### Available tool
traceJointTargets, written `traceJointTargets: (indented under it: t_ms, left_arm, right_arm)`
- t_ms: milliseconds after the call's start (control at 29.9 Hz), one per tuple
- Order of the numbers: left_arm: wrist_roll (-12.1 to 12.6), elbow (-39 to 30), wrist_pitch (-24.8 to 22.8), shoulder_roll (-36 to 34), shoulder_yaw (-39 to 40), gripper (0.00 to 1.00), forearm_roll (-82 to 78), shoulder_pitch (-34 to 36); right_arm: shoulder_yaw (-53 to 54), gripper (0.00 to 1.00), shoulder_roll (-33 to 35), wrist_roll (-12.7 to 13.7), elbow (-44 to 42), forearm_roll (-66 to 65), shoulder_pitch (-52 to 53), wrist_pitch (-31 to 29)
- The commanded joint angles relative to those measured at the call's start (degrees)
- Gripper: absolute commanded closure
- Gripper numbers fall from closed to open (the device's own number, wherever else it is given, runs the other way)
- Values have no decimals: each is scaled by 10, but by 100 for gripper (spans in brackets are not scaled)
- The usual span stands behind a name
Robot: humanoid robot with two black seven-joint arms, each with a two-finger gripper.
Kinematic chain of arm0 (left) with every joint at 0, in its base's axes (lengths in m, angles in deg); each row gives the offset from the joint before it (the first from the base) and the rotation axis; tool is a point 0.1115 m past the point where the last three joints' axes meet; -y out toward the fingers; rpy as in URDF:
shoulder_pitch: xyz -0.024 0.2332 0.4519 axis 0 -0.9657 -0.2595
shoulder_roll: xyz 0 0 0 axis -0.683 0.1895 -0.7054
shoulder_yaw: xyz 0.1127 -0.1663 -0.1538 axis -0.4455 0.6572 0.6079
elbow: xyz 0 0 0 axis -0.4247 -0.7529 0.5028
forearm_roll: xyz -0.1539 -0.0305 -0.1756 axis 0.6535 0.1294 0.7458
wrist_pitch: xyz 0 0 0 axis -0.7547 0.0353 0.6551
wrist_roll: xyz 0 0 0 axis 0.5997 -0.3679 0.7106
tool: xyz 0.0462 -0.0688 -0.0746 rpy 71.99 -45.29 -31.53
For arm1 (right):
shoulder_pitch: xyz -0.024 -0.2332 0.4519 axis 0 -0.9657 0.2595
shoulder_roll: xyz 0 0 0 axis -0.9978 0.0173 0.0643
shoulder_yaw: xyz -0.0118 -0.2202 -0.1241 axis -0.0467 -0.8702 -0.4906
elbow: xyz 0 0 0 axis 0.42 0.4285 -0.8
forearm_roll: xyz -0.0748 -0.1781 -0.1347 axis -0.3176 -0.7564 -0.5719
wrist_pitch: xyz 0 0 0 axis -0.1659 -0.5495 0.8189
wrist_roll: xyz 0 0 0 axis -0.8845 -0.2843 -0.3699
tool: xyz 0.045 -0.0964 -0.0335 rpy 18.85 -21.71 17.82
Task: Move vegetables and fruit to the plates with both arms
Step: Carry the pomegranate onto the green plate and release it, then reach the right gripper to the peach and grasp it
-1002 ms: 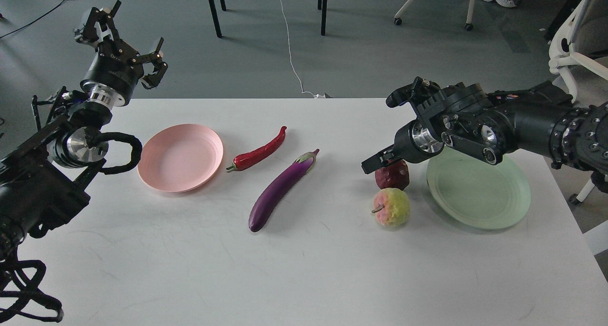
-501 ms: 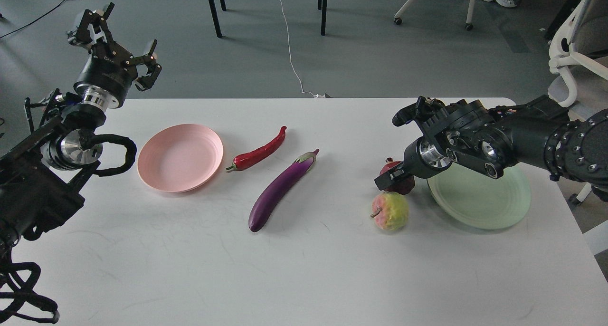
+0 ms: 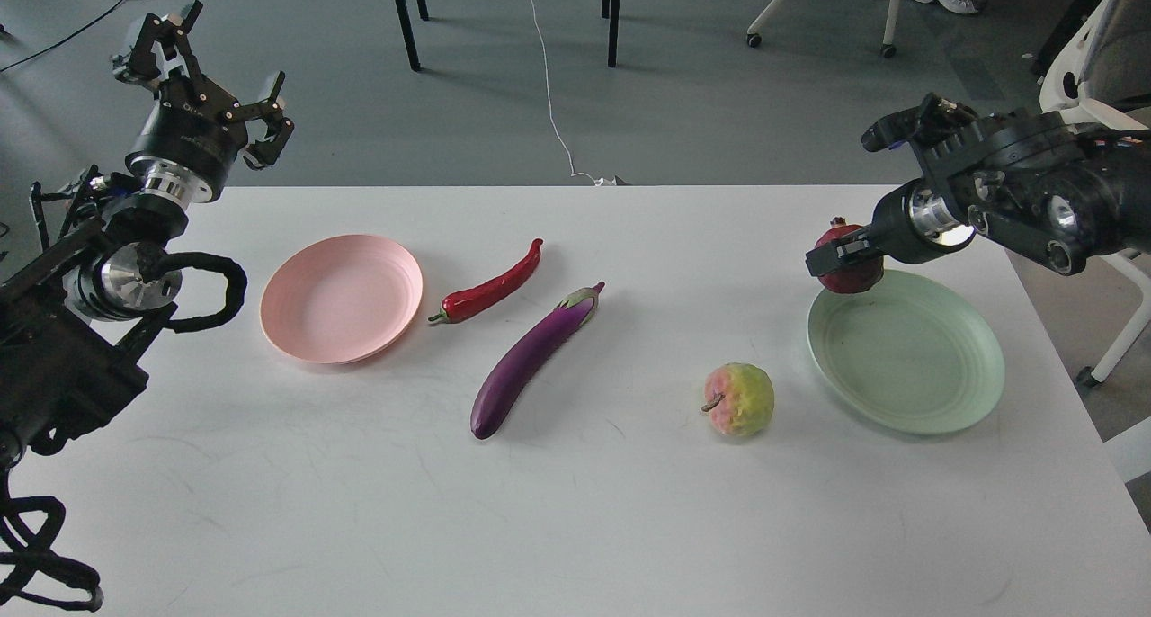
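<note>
Lifting the pomegranate [image 3: 849,273] off the table [image 3: 575,509], the right gripper [image 3: 841,257] now holds it, fingers clamped, above the green plate's [image 3: 908,365] far edge, ready to drop. A second ago it sat beside the peach-like fruit [image 3: 740,399]. The left gripper [image 3: 202,77] waits, fingers apart.

Bright, even daylight; sharp picture.
My white worktop [image 3: 575,509] shows only soft shadows, perhaps lit from overhead; the eggplant [image 3: 532,358] glints faintly.

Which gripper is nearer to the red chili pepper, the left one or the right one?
Left. The left gripper hangs open beyond the table's far left edge, past the pink plate from the chili pepper. The right gripper holds the pomegranate far to the right.
</note>
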Motion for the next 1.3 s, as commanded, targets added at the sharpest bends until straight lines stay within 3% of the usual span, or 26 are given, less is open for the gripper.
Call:
traceJointTargets:
  t_ms: [0, 234, 368, 768, 1103, 1270]
  left_arm:
    - [0, 0, -1, 1, -1, 2, 0, 0]
    - [0, 0, -1, 5, -2, 2, 0, 1]
    - [0, 0, -1, 4, -2, 2, 0, 1]
    - [0, -1, -2, 7, -1, 2, 0, 1]
    - [-1, -4, -1, 5, -1, 2, 1, 1]
    - [-1, -4, -2, -1, 0, 2, 1, 0]
  right_arm:
    - [-1, 50, 39, 0, -15, 0, -54, 14]
    - [-1, 43, 68, 1, -10, 0, -90, 34]
    - [3, 6, 68, 0, -9, 2, -88, 37]
    - [5, 4, 68, -14, 14, -4, -30, 35]
    - [23, 2, 59, -8, 273, -58, 122, 34]
    - [19, 3, 29, -9, 313, -69, 119, 35]
